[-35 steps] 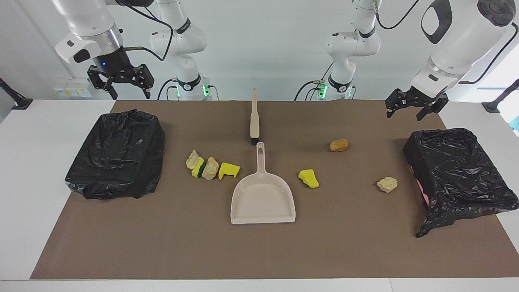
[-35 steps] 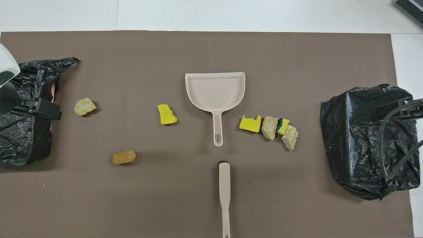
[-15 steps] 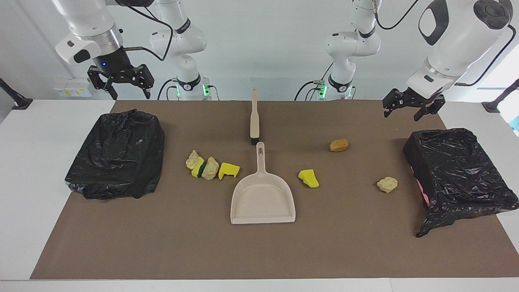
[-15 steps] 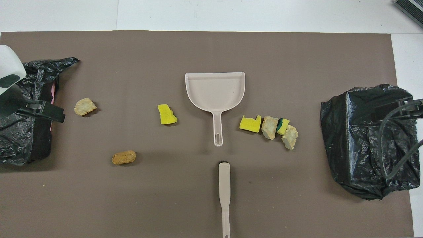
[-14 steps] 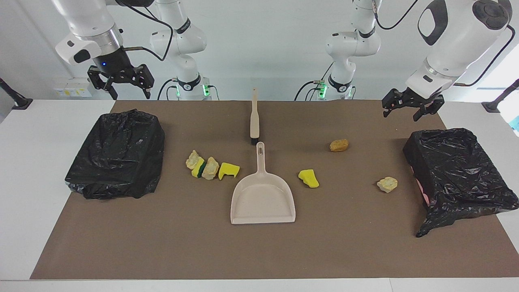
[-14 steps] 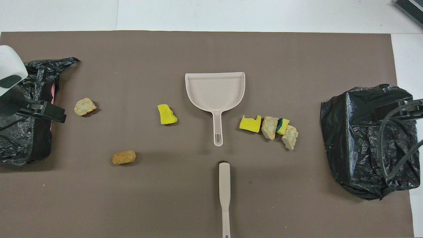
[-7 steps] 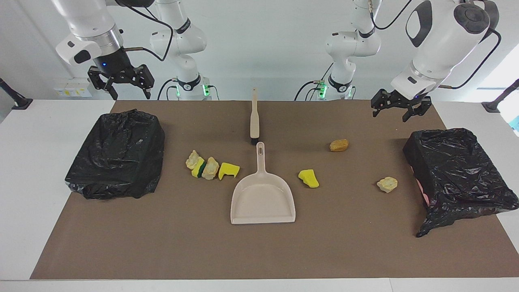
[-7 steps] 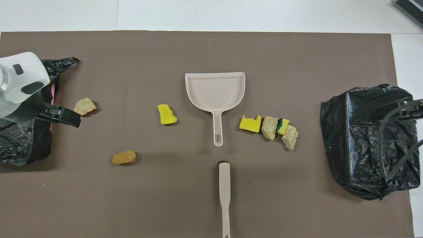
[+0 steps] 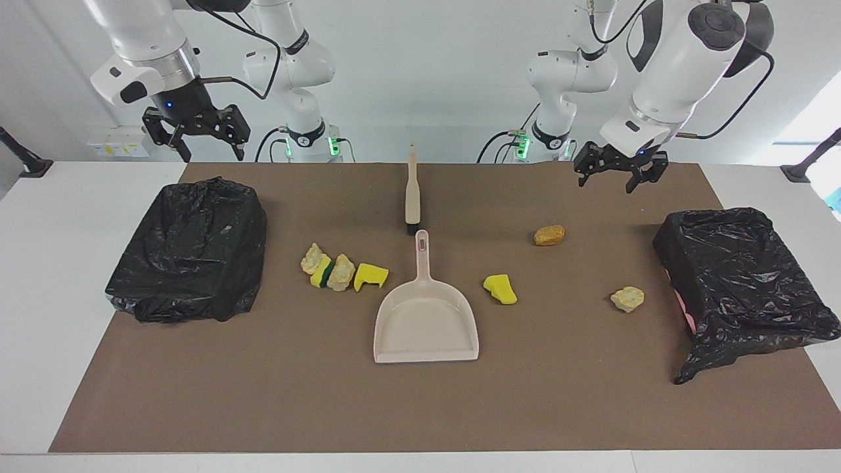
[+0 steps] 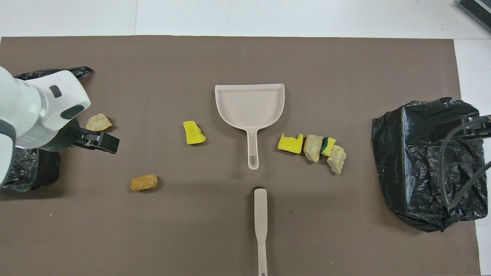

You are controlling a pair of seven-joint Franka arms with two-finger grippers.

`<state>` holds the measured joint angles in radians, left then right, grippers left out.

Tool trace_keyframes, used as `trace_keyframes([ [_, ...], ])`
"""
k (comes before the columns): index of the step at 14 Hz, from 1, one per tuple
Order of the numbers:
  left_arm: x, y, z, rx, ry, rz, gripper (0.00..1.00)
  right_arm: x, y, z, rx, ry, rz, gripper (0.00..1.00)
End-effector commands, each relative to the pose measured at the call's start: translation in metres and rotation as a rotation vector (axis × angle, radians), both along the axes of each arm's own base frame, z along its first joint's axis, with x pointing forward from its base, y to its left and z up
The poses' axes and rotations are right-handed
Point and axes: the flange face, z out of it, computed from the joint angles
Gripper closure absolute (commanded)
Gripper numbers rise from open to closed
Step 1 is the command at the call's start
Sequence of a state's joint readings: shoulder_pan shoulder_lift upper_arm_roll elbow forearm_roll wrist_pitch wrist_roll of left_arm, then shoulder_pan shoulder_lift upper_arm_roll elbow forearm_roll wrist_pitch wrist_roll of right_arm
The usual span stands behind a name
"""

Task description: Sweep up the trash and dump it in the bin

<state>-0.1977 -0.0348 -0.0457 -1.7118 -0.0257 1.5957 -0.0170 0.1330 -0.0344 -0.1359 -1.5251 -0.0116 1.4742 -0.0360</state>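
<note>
The trash lies loose on the brown mat: a row of yellow and cream chunks (image 9: pixel 341 272) (image 10: pixel 312 147) beside the dustpan's handle, a lone yellow chunk (image 9: pixel 500 289), a golden-brown one (image 9: pixel 549 235) (image 10: pixel 144 182) and a cream one (image 9: pixel 627 299) (image 10: pixel 99 122). The beige dustpan (image 9: pixel 426 322) lies flat mid-mat, and the brush (image 9: pixel 412 194) lies in line with its handle, nearer the robots. A black-bagged bin (image 9: pixel 742 276) stands at the left arm's end. My left gripper (image 9: pixel 611 176) (image 10: pixel 101 141) hangs open and empty over the mat near the golden-brown chunk. My right gripper (image 9: pixel 197 135) waits open above a second black-bagged bin (image 9: pixel 190 249).
The brown mat (image 9: pixel 263 394) covers most of the white table. Bare mat stretches from the dustpan's mouth to the table edge farthest from the robots. A dark object (image 10: pixel 475 7) sits at the table's corner.
My left arm has swung in from over its bin toward the middle of the table, its gripper now over the mat. The right arm and everything on the mat are unchanged.
</note>
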Motion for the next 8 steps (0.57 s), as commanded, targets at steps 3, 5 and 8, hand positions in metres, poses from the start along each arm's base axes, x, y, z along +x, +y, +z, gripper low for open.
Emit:
trace_keyframes([
  [3, -0.038, -0.045, -0.016, -0.002, -0.025, 0.030, 0.00, -0.005, -0.005, 0.000, 0.009, 0.007, 0.021, 0.00],
  [5, -0.051, -0.079, -0.029, 0.002, -0.025, 0.043, 0.00, -0.005, -0.007, -0.001, 0.009, 0.014, 0.017, 0.00],
  [8, -0.076, -0.124, -0.052, 0.000, -0.037, 0.093, 0.00, -0.008, -0.008, -0.002, 0.004, 0.037, 0.013, 0.00],
])
